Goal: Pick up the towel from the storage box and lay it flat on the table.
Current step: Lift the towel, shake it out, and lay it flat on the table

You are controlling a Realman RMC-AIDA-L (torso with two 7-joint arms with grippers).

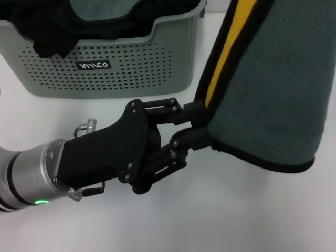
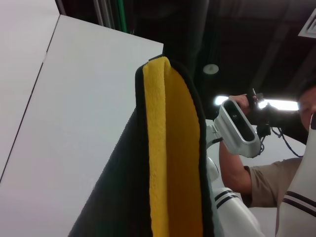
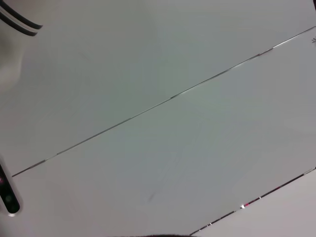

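Note:
The towel (image 1: 273,89), teal-green with black piping and a yellow underside, hangs above the table (image 1: 220,220) at the right, and its upper part runs out of the head view. My left gripper (image 1: 198,126) reaches in from the left and is part open around the towel's lower left edge. In the left wrist view the towel (image 2: 173,163) shows its yellow face and black rim close up. The storage box (image 1: 115,68), a pale green perforated basket, stands at the back left. My right gripper is out of view.
Black fabric (image 1: 47,26) and some teal cloth (image 1: 105,10) lie in the box, the black one draped over its rim. A person (image 2: 276,177) stands beyond the robot in the left wrist view. The right wrist view holds mostly pale flat panels.

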